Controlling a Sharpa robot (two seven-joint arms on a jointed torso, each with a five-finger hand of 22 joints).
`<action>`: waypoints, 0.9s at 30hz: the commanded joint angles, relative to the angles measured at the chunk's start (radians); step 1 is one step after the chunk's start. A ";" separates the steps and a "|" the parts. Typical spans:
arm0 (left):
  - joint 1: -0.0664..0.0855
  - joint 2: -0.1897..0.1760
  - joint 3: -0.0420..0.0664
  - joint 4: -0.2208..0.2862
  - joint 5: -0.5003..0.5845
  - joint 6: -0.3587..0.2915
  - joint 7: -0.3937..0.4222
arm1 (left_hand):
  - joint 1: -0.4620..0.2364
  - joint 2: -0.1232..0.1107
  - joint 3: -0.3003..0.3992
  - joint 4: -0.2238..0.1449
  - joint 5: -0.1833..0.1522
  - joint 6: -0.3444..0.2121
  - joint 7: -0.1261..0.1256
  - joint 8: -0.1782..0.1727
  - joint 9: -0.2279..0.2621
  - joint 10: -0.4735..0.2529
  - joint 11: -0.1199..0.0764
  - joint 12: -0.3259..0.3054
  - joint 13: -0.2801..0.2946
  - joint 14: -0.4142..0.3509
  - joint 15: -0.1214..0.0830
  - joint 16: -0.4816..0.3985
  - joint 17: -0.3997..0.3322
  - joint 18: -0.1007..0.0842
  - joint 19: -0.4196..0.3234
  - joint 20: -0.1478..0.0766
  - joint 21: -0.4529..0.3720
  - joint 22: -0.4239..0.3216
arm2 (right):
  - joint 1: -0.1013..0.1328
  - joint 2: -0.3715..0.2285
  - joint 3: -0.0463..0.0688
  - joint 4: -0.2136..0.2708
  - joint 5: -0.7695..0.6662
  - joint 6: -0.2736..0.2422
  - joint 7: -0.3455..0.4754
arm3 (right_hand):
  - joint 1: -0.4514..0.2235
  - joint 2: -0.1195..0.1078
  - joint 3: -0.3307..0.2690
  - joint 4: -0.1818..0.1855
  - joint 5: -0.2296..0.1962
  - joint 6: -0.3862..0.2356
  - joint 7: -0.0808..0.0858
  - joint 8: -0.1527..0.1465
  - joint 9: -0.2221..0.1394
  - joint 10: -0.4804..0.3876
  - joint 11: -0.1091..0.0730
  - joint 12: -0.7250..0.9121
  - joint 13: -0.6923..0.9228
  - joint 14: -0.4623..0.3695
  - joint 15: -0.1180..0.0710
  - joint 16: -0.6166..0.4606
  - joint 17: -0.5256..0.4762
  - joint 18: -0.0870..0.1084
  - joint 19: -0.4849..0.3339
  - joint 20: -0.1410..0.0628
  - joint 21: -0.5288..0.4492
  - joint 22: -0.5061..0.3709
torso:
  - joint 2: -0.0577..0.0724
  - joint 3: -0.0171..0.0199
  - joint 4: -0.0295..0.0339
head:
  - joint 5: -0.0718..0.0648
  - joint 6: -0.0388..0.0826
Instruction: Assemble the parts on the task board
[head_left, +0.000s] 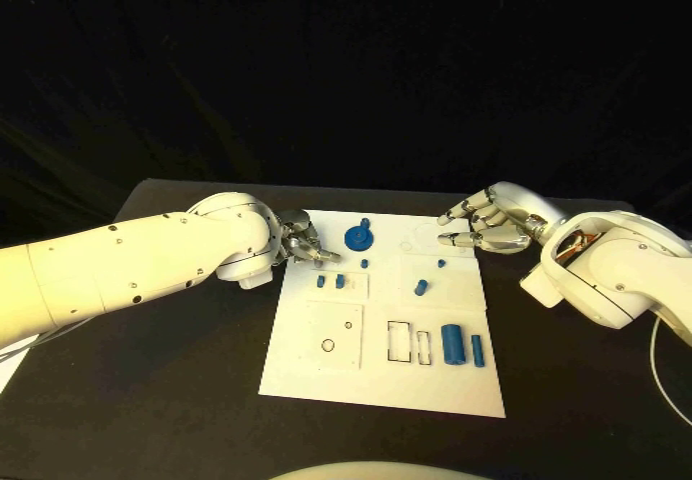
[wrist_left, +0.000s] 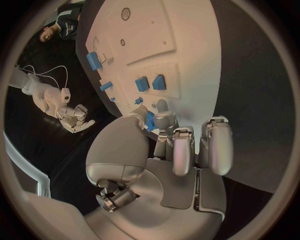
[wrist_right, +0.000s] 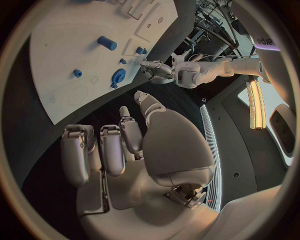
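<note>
**A:** Start with the head view, nearest first. What do you count?

**B:** Nearest me is the white task board (head_left: 378, 385) on the black table (head_left: 159, 400). On it I count two upright blue bars side by side at the near right: a thick bar (head_left: 453, 344) and a thin bar (head_left: 477, 347). Farther up sit a pair of small blue blocks (head_left: 330, 282), one slanted blue peg (head_left: 421, 288), one round blue disc (head_left: 358, 237) at the far edge, and two tiny blue studs, which I can barely make out.

**A:** And the hands?

**B:** Two. My left hand (head_left: 306, 248) sits at the board's far left edge, just beside the disc, fingers curled; I cannot tell from here whether it holds anything. My right hand (head_left: 485, 226) hovers past the far right corner, fingers loosely apart, nothing in them.

**A:** Left wrist view?

**B:** The left hand (wrist_left: 164, 145) reaches over the board (wrist_left: 187, 50). A blue piece (wrist_left: 149, 119) shows right at the fingertips, though I cannot tell if it is pinched. Beyond it are the two blocks (wrist_left: 150, 82).

**A:** Right wrist view?

**B:** The right hand (wrist_right: 125, 150) is spread and holds nothing, off the board (wrist_right: 62, 55). I count one disc (wrist_right: 117, 76), one peg (wrist_right: 106, 43) and two studs (wrist_right: 77, 73), with the left hand (wrist_right: 156, 69) at the board's edge.
</note>
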 joint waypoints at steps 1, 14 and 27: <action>0.000 -0.003 0.001 -0.001 0.070 -0.088 0.068 | 0.020 0.000 -0.006 -0.003 0.001 -0.008 0.002 -0.005 -0.001 -0.013 0.001 -0.010 -0.012 0.105 0.006 0.003 0.263 0.016 0.034 0.005 -0.010 0.146 | -0.001 0.000 0.000 0.000 -0.003 0.015 0.004 | 0.006 -0.001 0.006 -0.001 0.007 0.006 0.002 -0.005 -0.002 -0.006 0.001 -0.002 0.042 0.067 -0.007 -0.004 0.085 0.008 0.000 -0.007 -0.004 0.109 | 0.000 0.0003 -0.0007 | -0.002 0.000; 0.000 0.011 0.000 0.007 0.006 -0.224 0.417 | 0.348 -0.072 0.088 -0.103 -0.005 -0.162 0.111 -0.144 -0.150 -0.373 0.098 -0.416 -0.383 -0.218 0.091 -0.554 -0.312 0.151 -0.368 0.085 -0.793 -0.449 | -0.002 0.002 0.000 -0.002 -0.002 0.014 0.006 | 0.006 -0.001 0.007 -0.001 0.007 0.006 0.002 -0.005 -0.002 -0.006 0.001 -0.002 0.042 0.067 -0.007 -0.004 0.085 0.009 -0.001 -0.007 -0.004 0.108 | -0.001 0.0015 0.0008 | -0.004 0.004; -0.027 0.074 -0.009 -0.029 -0.276 -0.255 0.478 | 0.399 -0.177 0.223 -0.149 -0.002 -0.072 0.109 -0.312 -0.393 -0.355 0.127 -0.668 -0.667 -0.272 0.110 -0.754 -0.539 0.159 -0.326 0.101 -0.898 -0.531 | -0.002 0.006 0.000 -0.003 0.000 0.012 0.009 | 0.006 0.000 0.008 0.000 0.007 0.006 0.002 -0.006 -0.002 -0.006 0.001 -0.002 0.042 0.067 -0.007 -0.004 0.086 0.009 -0.001 -0.007 -0.004 0.108 | 0.001 0.0007 -0.0009 | -0.014 0.014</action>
